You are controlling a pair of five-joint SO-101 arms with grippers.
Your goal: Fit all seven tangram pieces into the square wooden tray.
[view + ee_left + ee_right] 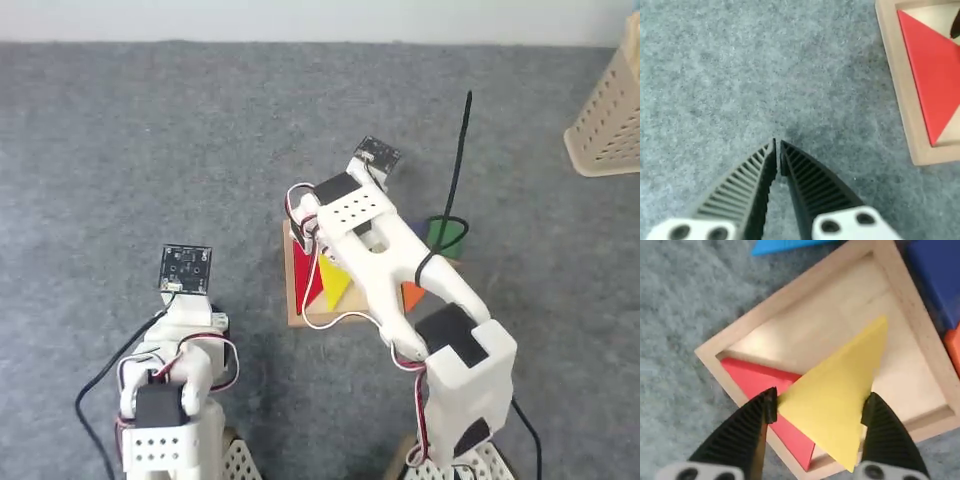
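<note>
The square wooden tray (790,290) lies on grey carpet. A red triangle (760,380) lies flat along one whole side of it. My right gripper (821,400) is shut on a large yellow triangle (840,390), held tilted just above the tray, overlapping the red piece and the near rim. In the high view the right arm (400,260) reaches over the tray (293,300), where the yellow triangle (335,285) and red triangle (310,285) show. My left gripper (777,145) is shut on nothing, low over bare carpet, beside the tray (892,75) and its red triangle (932,70).
Loose pieces lie around the tray: a light blue one (785,245), a dark blue one (937,275), an orange one (413,295) and a green one (447,235). A beige basket (610,110) stands at the far right. A black cable (460,150) runs over the green piece.
</note>
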